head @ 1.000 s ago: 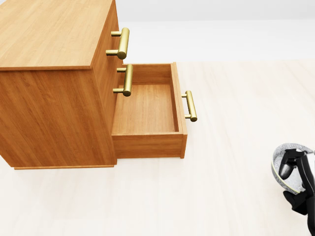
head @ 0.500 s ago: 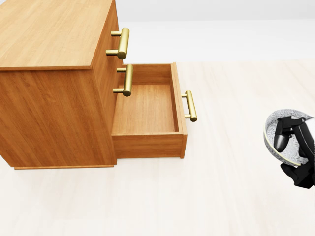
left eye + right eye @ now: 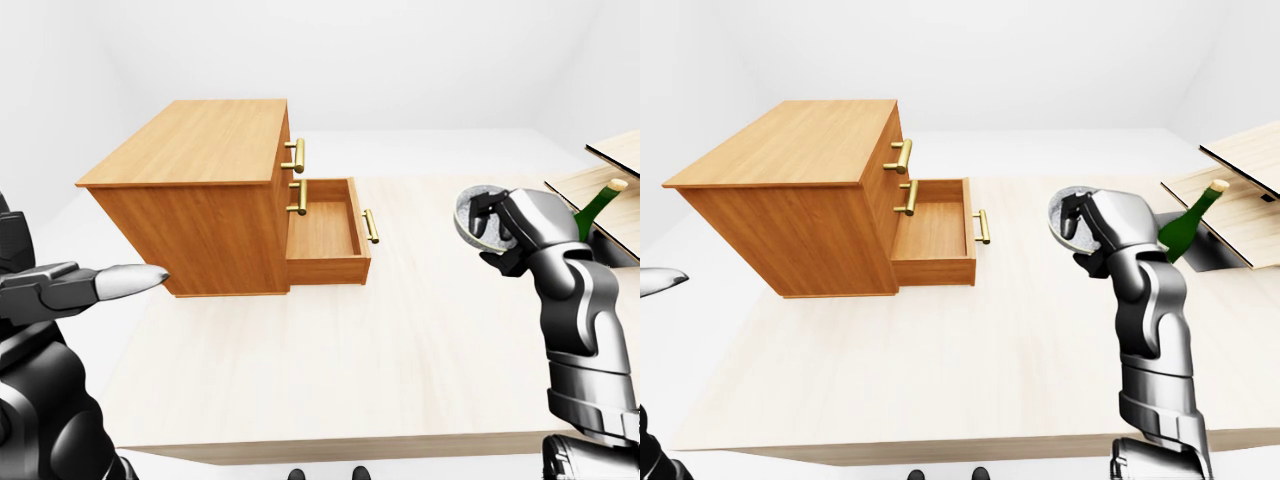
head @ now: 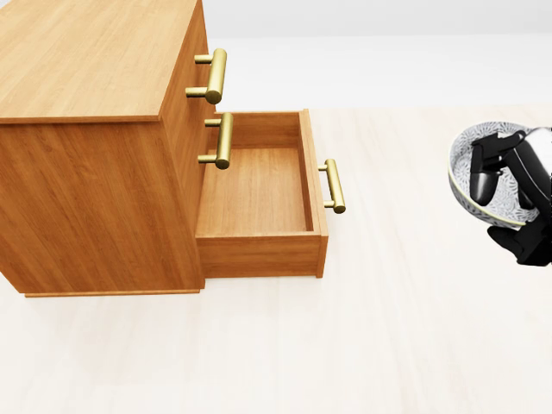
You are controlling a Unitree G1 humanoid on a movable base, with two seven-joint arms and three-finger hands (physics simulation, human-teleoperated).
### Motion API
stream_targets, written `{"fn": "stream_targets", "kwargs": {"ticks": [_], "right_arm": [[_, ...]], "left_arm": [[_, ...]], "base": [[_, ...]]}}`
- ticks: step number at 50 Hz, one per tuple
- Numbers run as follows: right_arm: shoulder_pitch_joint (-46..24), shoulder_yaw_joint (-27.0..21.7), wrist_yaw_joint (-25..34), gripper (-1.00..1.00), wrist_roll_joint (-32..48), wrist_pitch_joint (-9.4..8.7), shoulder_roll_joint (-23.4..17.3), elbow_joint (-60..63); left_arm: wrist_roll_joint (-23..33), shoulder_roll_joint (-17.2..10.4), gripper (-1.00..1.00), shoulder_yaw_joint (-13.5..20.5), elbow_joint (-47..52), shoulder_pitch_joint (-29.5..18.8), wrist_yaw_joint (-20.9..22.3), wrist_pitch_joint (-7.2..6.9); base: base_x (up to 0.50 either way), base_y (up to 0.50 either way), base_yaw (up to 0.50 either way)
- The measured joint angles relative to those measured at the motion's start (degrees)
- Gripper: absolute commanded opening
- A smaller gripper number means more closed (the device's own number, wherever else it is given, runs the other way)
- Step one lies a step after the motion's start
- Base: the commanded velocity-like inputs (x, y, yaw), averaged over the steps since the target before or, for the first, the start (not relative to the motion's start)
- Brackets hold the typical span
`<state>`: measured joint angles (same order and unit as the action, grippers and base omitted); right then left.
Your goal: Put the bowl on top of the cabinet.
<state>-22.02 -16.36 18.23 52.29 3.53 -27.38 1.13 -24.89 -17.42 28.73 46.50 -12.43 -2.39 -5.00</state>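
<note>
The right robot hand [image 4: 511, 185] pinches the bowl [image 4: 488, 185], dark fingers hooked inside the rim and the thumb outside it, so the bowl hangs tilted above the bench [image 3: 400, 340], not touching it. Well to the left of that hand in the head view stands the cabinet [image 4: 86, 103], its top bare wood, its lowest drawer [image 4: 259, 198] pulled open toward the hand and showing a brass handle [image 4: 335, 185]. Just right of the hand in the right-eye view a green bottle [image 3: 1185, 225] leans. The left robot hand [image 3: 95, 285] hovers low at the left edge of the left-eye view, fingers pressed together to a point, holding nothing.
</note>
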Motion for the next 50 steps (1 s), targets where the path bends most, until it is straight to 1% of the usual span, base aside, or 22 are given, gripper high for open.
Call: {"fn": "stream_targets", "kwargs": {"ticks": [10,19,28,34,50], "right_arm": [[-7.1,2.2,2.3,-1.0,0.4,-1.63,-0.8,-1.8],[-13.8,3.8,4.1,-1.0,0.2,-3.59,-1.7,-4.5],[-20.1,5.8,5.6,-1.0,0.5,-5.47,-1.4,-7.1],[-23.8,7.2,6.3,-1.0,1.2,-6.14,-0.6,-9.0],[-31.4,10.1,7.4,-1.0,3.3,-7.2,2.3,-13.2]], "left_arm": [[-0.5,-0.3,1.0,0.3,0.1,-0.1,-0.2,0.0],[-1.3,-0.7,1.0,0.9,0.6,-0.3,-0.5,0.0],[-1.9,-1.0,1.0,1.0,0.7,-0.3,-0.8,0.0],[-2.0,-1.0,1.0,1.1,0.7,-0.3,-0.9,0.0],[-2.4,-1.2,1.0,1.2,0.9,-0.4,-1.1,0.0]], "base": [[0.0,0.0,0.0],[0.0,0.0,0.0],[0.0,0.0,0.0],[0.0,0.0,0.0],[0.0,0.0,0.0]]}}
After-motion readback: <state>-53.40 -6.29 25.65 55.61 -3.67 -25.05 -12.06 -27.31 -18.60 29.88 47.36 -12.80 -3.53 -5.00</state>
